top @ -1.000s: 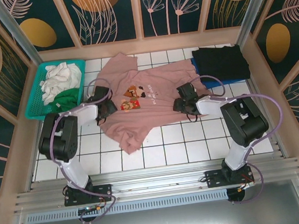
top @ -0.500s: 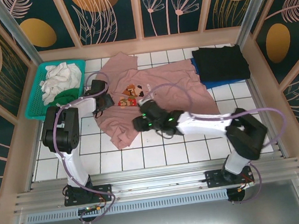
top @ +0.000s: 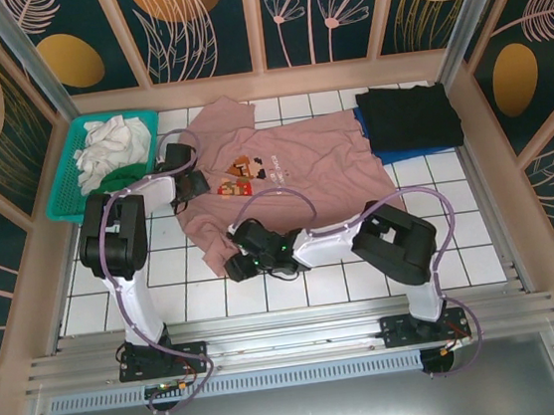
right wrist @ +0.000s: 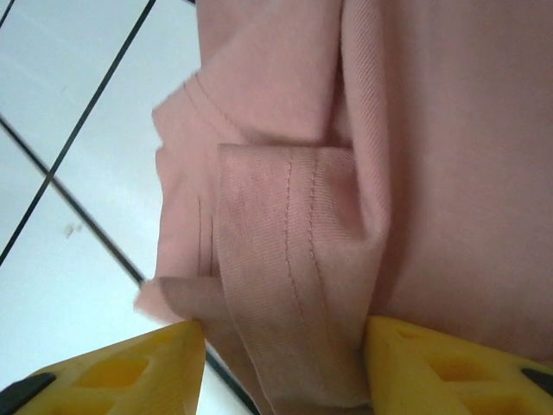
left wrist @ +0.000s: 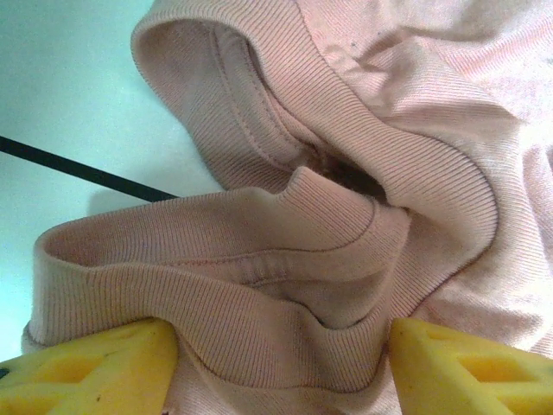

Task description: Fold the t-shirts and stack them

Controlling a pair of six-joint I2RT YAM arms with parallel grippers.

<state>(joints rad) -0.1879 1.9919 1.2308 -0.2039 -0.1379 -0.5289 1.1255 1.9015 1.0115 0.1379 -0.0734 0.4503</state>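
I see the pink t-shirt (top: pixel 303 169) spread mid-frame on the tabletop (top: pixel 192 297). My left tool (left wrist: pixel 281 354) stands open around its bunched collar at the shirt's upper left, and my right tool (right wrist: pixel 285 363) stands part open around the folded hem, lower left.

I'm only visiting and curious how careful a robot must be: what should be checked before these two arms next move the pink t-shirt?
1. Left gripper straddles the ribbed collar of the dusty-pink cloth t-shirt: ok.
2. Right gripper straddles its stitched hem: ok.
3. Both grips firm: not ok, both grippers part open.
4. Shirt lying flat: not ok, rumpled at collar and near edge.
5. Folded black t-shirt sits neatly on the blue t-shirt, far right: ok.
6. Teal plastic lattice basket stands apart from the pink shirt: ok.
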